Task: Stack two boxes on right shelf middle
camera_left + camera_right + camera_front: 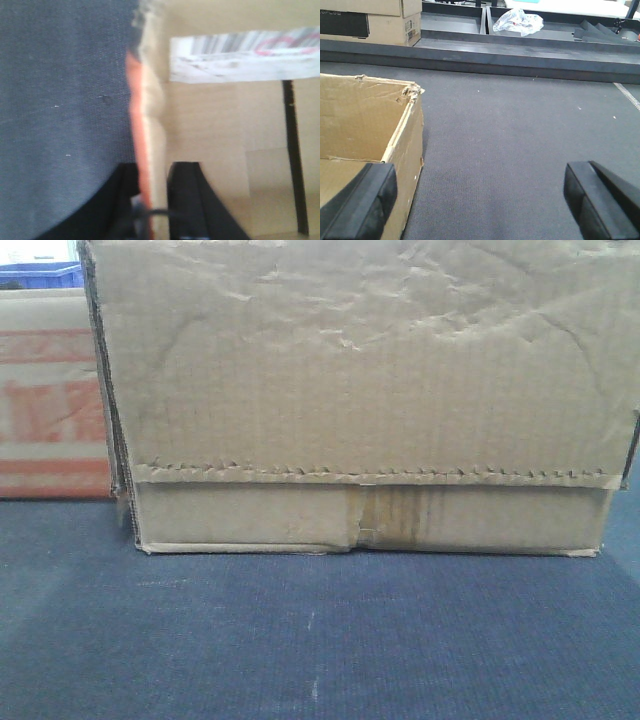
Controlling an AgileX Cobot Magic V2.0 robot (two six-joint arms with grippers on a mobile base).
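The left gripper has its fingers pressed close on either face of the pale box's red-edged wall. The right gripper stands wide apart and holds nothing, with one finger by the brown box's open wall. From the front, the brown box sits on the mat, with the pale box just beside it on the left.

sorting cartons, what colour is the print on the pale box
Red, faded orange-red bands on the pale box; shows best in the front-facing view.
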